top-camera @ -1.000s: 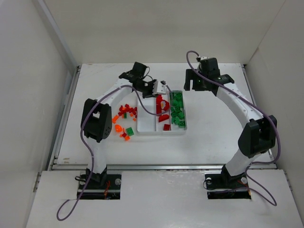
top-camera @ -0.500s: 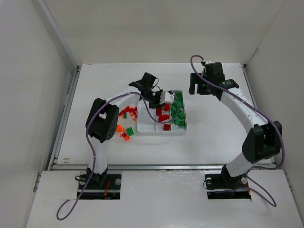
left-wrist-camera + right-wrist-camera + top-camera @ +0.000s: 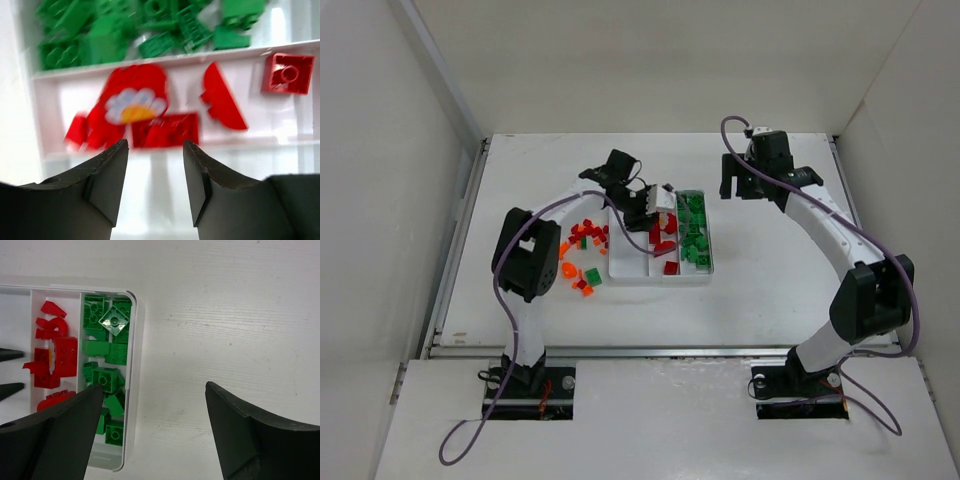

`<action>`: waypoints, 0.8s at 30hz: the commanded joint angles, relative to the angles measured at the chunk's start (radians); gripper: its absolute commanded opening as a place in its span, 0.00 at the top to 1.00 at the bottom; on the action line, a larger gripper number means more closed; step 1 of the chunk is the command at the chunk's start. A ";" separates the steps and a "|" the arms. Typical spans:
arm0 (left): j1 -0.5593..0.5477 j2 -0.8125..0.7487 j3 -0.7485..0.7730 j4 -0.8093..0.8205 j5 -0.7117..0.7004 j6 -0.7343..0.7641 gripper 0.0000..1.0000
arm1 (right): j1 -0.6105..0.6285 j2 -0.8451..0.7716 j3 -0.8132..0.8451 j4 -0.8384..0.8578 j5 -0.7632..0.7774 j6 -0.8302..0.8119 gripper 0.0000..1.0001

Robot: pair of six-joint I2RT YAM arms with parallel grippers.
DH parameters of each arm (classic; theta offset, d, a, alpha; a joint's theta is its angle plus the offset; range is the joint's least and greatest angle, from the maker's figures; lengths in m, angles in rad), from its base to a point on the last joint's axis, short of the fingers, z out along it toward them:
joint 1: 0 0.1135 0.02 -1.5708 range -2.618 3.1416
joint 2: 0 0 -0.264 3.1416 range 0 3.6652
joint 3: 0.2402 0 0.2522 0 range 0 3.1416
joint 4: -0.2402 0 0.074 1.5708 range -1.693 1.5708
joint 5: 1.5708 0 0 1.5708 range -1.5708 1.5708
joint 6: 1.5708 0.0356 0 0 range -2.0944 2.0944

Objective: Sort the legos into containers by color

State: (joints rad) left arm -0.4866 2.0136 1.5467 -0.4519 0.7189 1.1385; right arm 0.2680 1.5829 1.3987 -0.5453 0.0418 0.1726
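The white tray [image 3: 625, 258] has three long containers. Several green legos [image 3: 695, 235] fill the right one and dark red legos [image 3: 666, 246] lie in the middle one; the left one shows bare white. My left gripper [image 3: 665, 200] hangs open over the tray with nothing between its fingers [image 3: 112, 172]. Just beyond the fingertips lie red legos [image 3: 167, 131], one with a white and yellow print [image 3: 132, 106], and green legos [image 3: 125, 30] behind a thin wall [image 3: 150, 60]. My right gripper [image 3: 738, 188] stands wide open and empty over the table, right of the tray rim [image 3: 134, 340].
A loose pile of orange, red and green legos [image 3: 582, 242] lies on the table left of the tray, with a green brick [image 3: 593, 276] at its near end. White walls enclose the table on three sides.
My left gripper has moved from the tray's far end to over the middle compartment, and its jaws have gone from shut to open. The right arm shifted slightly to the right.
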 commanded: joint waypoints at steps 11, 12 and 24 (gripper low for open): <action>0.327 -0.393 -0.307 0.061 -0.254 -0.280 0.59 | 0.166 0.046 0.103 0.076 0.058 -0.039 0.12; 0.341 -0.410 -0.333 0.061 -0.268 -0.264 0.58 | 0.175 0.069 0.112 0.087 0.044 -0.039 0.12; 0.401 -0.432 -0.527 0.101 -0.309 -0.238 0.56 | 0.206 0.163 0.207 0.087 0.012 -0.010 0.12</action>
State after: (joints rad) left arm -0.0902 1.5948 1.0210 -0.3840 0.3965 0.9028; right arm 0.4538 1.7519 1.5406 -0.5045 0.0708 0.1390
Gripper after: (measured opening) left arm 0.433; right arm 0.874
